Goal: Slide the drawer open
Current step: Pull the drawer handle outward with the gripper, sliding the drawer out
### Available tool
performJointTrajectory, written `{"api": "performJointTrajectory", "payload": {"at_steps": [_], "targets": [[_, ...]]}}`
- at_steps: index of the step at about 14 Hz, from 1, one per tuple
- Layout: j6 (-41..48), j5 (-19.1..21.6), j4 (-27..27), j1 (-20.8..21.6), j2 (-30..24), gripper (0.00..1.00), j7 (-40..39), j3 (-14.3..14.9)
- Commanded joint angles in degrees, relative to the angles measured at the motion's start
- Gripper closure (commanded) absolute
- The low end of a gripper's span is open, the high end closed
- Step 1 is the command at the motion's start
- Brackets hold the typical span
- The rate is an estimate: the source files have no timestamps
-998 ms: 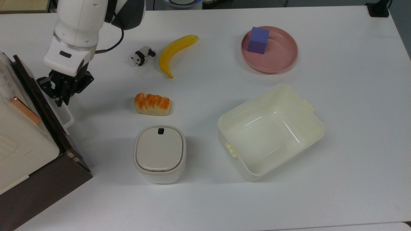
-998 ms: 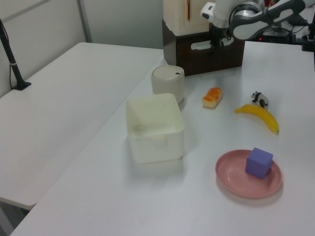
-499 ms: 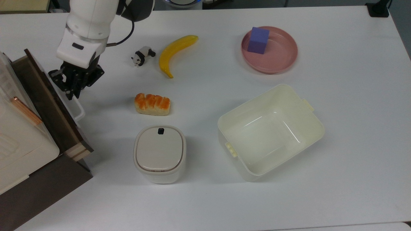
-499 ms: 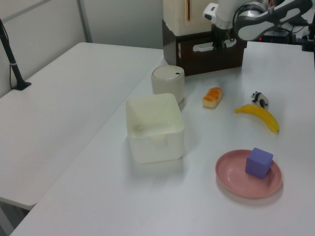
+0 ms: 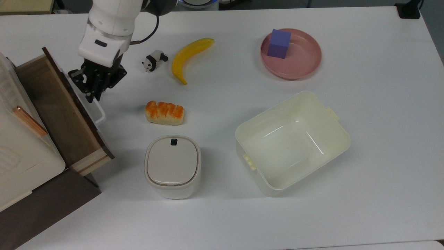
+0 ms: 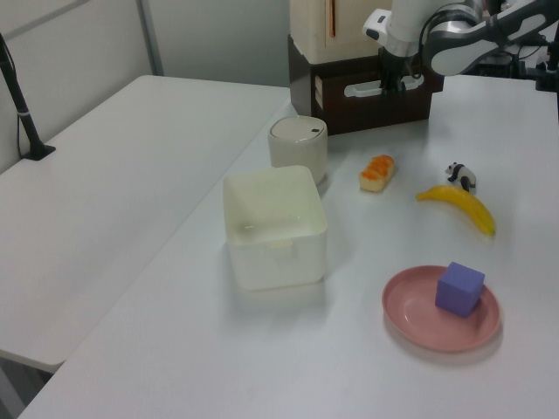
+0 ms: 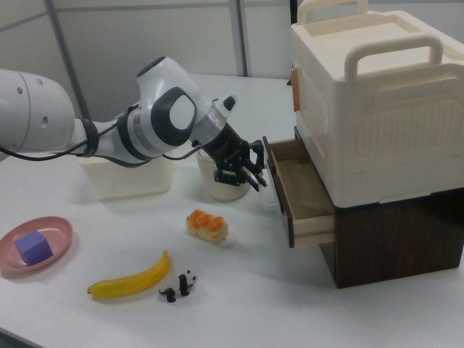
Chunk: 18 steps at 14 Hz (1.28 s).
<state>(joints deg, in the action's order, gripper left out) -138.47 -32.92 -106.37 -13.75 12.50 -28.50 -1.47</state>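
Note:
The drawer (image 5: 52, 107) stands pulled partway out of the dark brown cabinet at the top view's left, its light wood inner box showing bare. Its dark front panel (image 5: 78, 104) carries a white loop handle (image 5: 99, 114). My gripper (image 5: 92, 94) points down at the middle of that handle and is shut on it. The left view shows the gripper (image 6: 389, 84) against the handle (image 6: 362, 88) at the back. In the right view the gripper (image 7: 254, 181) sits just left of the open drawer (image 7: 308, 217).
A white appliance (image 5: 14, 146) with a copper bar sits on the cabinet. On the table lie a panda toy (image 5: 154, 59), a banana (image 5: 189, 57), a bread roll (image 5: 164, 113), a lidded white container (image 5: 172, 166), a cream bin (image 5: 295, 146) and a pink plate (image 5: 301, 62) holding a purple cube (image 5: 279, 43).
The drawer has slid out from nearly closed to well open, toward the top view's right. My gripper moved the same way, staying on the handle.

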Motion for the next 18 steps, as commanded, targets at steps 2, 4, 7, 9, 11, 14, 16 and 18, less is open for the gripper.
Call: {"api": "performJointTrajectory", "payload": {"at_steps": [2,4,7,9,11,14,16,18], "targets": [[0.48,-0.74,-2.79,3.56,-3.88,0.99,2.22,-0.38],[0.48,-0.83,-2.88,3.56,-3.88,0.99,1.60,-0.38],[0.39,-2.66,-4.20,2.95,-4.06,1.00,-2.77,-0.29],[-0.05,-2.94,-4.11,2.07,-3.97,1.00,-4.46,-0.03],[-0.22,-3.20,-4.11,1.27,-3.88,1.00,-4.73,-0.03],[-0.22,-3.29,-4.37,0.40,-3.97,1.00,-6.56,-0.03],[-0.14,-3.29,-4.37,-0.22,-3.88,1.00,-7.10,-0.03],[-0.22,-3.64,-4.90,-0.92,-3.97,1.00,-7.36,0.06]]}}
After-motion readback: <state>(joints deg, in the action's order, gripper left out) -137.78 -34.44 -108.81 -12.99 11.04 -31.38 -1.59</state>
